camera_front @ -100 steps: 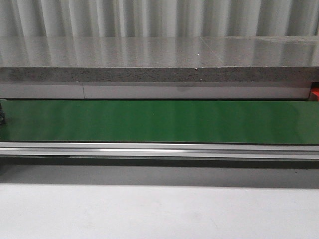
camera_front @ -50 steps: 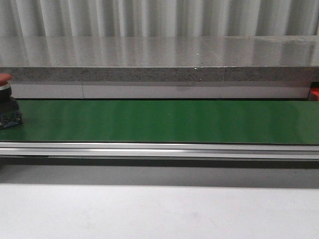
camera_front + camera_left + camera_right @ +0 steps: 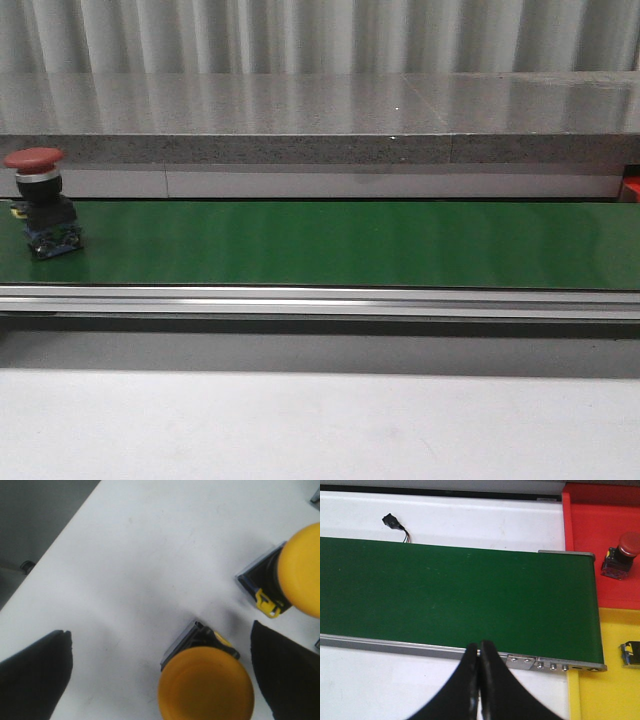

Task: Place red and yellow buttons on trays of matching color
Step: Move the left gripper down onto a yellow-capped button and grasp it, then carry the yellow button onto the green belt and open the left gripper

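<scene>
A red button (image 3: 38, 200) with a mushroom cap and dark base stands upright at the left end of the green belt (image 3: 330, 243). My left gripper (image 3: 160, 680) is open over the white table, with a yellow button (image 3: 206, 685) between its fingers, nearer the right finger (image 3: 285, 675) and apart from both. A second yellow button (image 3: 300, 575) stands close by. My right gripper (image 3: 480, 647) is shut on nothing, above the belt's near rail. Beyond the belt's end, the red tray (image 3: 590, 510) holds a red button (image 3: 621, 555). The yellow tray (image 3: 610, 690) holds a button base (image 3: 632, 654), cut off by the frame.
A grey stone ledge (image 3: 320, 120) runs behind the belt, with an aluminium rail (image 3: 320, 300) along its front. A small black connector with wires (image 3: 395, 522) lies on the white surface beyond the belt. The white table's edge (image 3: 50, 550) runs near the left gripper.
The red button came into the front view at the belt's left end and has moved to the right along the belt. Nothing else there has changed.
</scene>
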Available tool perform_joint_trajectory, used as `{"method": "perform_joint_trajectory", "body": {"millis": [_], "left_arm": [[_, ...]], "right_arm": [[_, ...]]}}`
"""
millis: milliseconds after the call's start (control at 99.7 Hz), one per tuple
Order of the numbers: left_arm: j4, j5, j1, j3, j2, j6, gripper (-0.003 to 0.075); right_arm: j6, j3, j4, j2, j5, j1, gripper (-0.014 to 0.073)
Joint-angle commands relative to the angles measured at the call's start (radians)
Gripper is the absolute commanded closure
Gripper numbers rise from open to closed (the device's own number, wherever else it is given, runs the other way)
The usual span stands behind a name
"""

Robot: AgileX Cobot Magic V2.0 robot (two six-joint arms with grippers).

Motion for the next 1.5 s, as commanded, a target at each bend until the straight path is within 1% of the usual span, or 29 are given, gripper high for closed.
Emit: {"method": "perform_joint_trajectory", "body": {"millis": [0, 80, 120, 170, 221, 271, 291, 341, 361, 411, 431, 481, 652, 802, 983, 1083, 1133, 1253, 1374, 1494], "left_arm": [[-0.005, -0.043, -0.002, -0.035, -0.02, -0.011, 0.005], [-0.015, -0.045, -0.002, -0.039, -0.002, -0.011, 0.0062], [-0.02, -0.045, -0.002, -0.039, 0.008, -0.011, 0.0081], [-0.025, -0.04, -0.002, -0.039, 0.016, -0.011, 0.0123], [-0.032, -0.038, -0.002, -0.039, 0.016, -0.011, 0.019], [-0.041, -0.031, -0.002, -0.039, 0.016, -0.009, 0.029], [-0.043, -0.028, -0.002, -0.041, 0.016, -0.009, 0.0319], [-0.053, -0.01, -0.002, -0.048, 0.016, -0.009, 0.0441], [-0.055, -0.002, -0.002, -0.05, 0.016, -0.008, 0.0472], [-0.061, 0.015, -0.004, -0.057, 0.011, -0.008, 0.0598], [-0.063, 0.018, -0.004, -0.059, 0.008, -0.005, 0.0629], [-0.071, 0.022, -0.004, -0.059, -0.009, -0.001, 0.0743], [-0.073, 0.032, -0.015, -0.059, -0.112, -0.001, 0.0739], [-0.073, 0.045, -0.068, -0.059, -0.234, 0.029, 0.0739], [-0.075, 0.091, -0.202, -0.068, -0.332, 0.069, 0.0739], [-0.075, 0.135, -0.297, -0.089, -0.335, 0.099, 0.0739], [-0.073, 0.14, -0.35, -0.096, -0.333, 0.108, 0.0739], [-0.063, 0.14, -0.441, -0.1, -0.333, 0.121, 0.0739], [-0.063, 0.138, -0.489, -0.1, -0.329, 0.13, 0.0739], [-0.063, 0.138, -0.497, -0.1, -0.318, 0.13, 0.0739]], "right_arm": [[-0.008, -0.024, 0.002, -0.007, -0.056, 0.0, 0.0659], [-0.008, -0.024, 0.002, -0.007, -0.056, 0.0, 0.0659], [-0.008, -0.024, 0.002, -0.007, -0.056, 0.0, 0.0659], [-0.008, -0.024, 0.002, -0.007, -0.056, 0.0, 0.0659], [-0.008, -0.024, 0.002, -0.007, -0.056, 0.0, 0.0659], [-0.008, -0.024, 0.002, -0.007, -0.056, 0.0, 0.0659], [-0.008, -0.024, 0.002, -0.007, -0.056, 0.0, 0.0659], [-0.008, -0.024, 0.002, -0.007, -0.056, 0.0, 0.0659], [-0.008, -0.024, 0.002, -0.007, -0.056, 0.0, 0.0659], [-0.008, -0.024, 0.002, -0.007, -0.056, 0.0, 0.0659], [-0.008, -0.024, 0.002, -0.007, -0.056, 0.0, 0.0659], [-0.008, -0.024, 0.002, -0.007, -0.056, 0.0, 0.0659], [-0.008, -0.024, 0.002, -0.007, -0.056, 0.0, 0.0659], [-0.008, -0.024, 0.002, -0.007, -0.056, 0.0, 0.0659], [-0.008, -0.024, 0.002, -0.007, -0.056, 0.0, 0.0659], [-0.008, -0.024, 0.002, -0.007, -0.056, 0.0, 0.0659], [-0.008, -0.024, 0.002, -0.007, -0.056, 0.0, 0.0659], [-0.008, -0.024, 0.002, -0.007, -0.056, 0.0, 0.0659], [-0.008, -0.024, 0.002, -0.007, -0.056, 0.0, 0.0659], [-0.008, -0.024, 0.002, -0.007, -0.056, 0.0, 0.0659]]}}
